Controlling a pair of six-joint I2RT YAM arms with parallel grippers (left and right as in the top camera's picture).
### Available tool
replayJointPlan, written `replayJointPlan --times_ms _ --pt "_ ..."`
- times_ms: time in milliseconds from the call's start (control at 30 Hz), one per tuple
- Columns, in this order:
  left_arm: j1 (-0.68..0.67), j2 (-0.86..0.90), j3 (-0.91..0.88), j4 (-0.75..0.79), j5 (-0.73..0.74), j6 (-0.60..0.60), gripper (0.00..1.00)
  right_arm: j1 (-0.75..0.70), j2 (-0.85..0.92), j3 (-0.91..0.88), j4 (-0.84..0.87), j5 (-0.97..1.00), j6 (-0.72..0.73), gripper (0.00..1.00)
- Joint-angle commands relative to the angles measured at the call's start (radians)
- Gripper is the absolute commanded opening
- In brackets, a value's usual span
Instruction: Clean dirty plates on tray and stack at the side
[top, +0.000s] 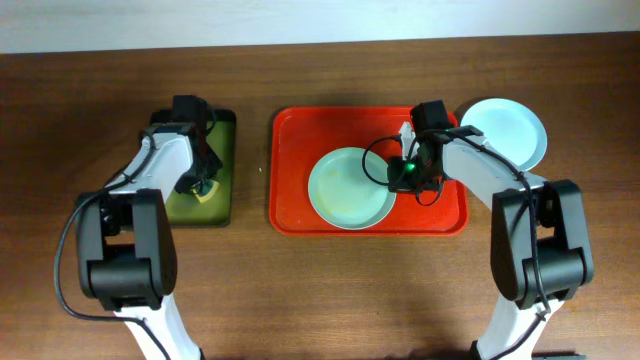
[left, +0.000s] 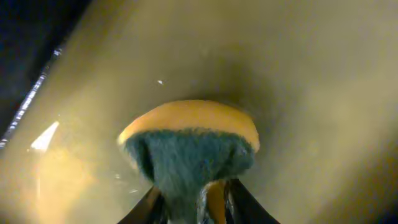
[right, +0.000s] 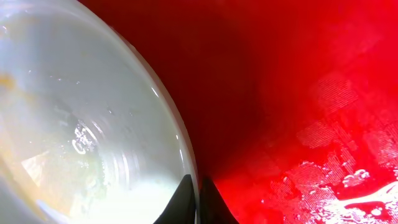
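A pale green plate (top: 345, 190) lies on the red tray (top: 295, 140), slightly left of its middle. My right gripper (top: 405, 177) is shut on the plate's right rim. In the right wrist view the rim runs between the fingertips (right: 198, 194), with the plate (right: 74, 124) to the left and the wet tray floor (right: 292, 93) to the right. A pale blue plate (top: 505, 132) lies on the table off the tray's right far corner. My left gripper (top: 200, 186) holds a yellow and green sponge (left: 186, 143).
A dark olive-green tray (top: 225, 170) lies left of the red tray. The sponge is pressed onto its floor (left: 311, 74). Both arm bases stand at the table's near edge. Bare wooden table surrounds both trays.
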Motion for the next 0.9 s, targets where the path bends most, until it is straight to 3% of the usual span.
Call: replayJointPlan --times_ms 0,67,100,233,367,667,767,800,833,867 --pt "0.015 -0.143 0.112 -0.080 0.014 0.028 0.38 -0.008 0.007 0.030 -0.061 0.066 0.005 0.04" --pt "0.014 -0.288 0.143 -0.112 0.014 0.027 0.93 -0.001 -0.008 0.193 -0.199 0.087 -0.018 0.04" --pt "0.014 -0.328 0.143 -0.131 0.014 0.027 0.99 0.024 -0.011 0.309 -0.294 0.187 -0.026 0.04" --pt "0.014 -0.343 0.143 -0.133 0.014 0.027 0.99 0.232 -0.011 0.657 -0.523 0.771 -0.052 0.04" --pt "0.014 -0.343 0.143 -0.133 0.014 0.027 0.99 0.477 -0.011 0.684 -0.497 1.252 -0.238 0.04" --pt "0.014 -0.343 0.143 -0.133 0.014 0.027 0.99 0.725 -0.011 0.684 -0.230 1.759 -0.847 0.04" --pt "0.014 -0.343 0.142 -0.132 0.014 0.027 0.99 0.711 -0.011 0.683 -0.230 1.730 -0.735 0.04" --pt "0.014 -0.343 0.142 -0.133 0.014 0.027 0.99 0.678 -0.011 0.683 -0.257 1.574 -0.582 0.04" --pt "0.014 -0.343 0.142 -0.133 0.014 0.027 0.99 0.587 -0.008 0.669 -0.315 1.209 -0.526 0.04" --pt "0.014 -0.343 0.142 -0.133 0.014 0.027 0.99 0.477 0.001 0.650 -0.352 0.978 -0.523 0.04"
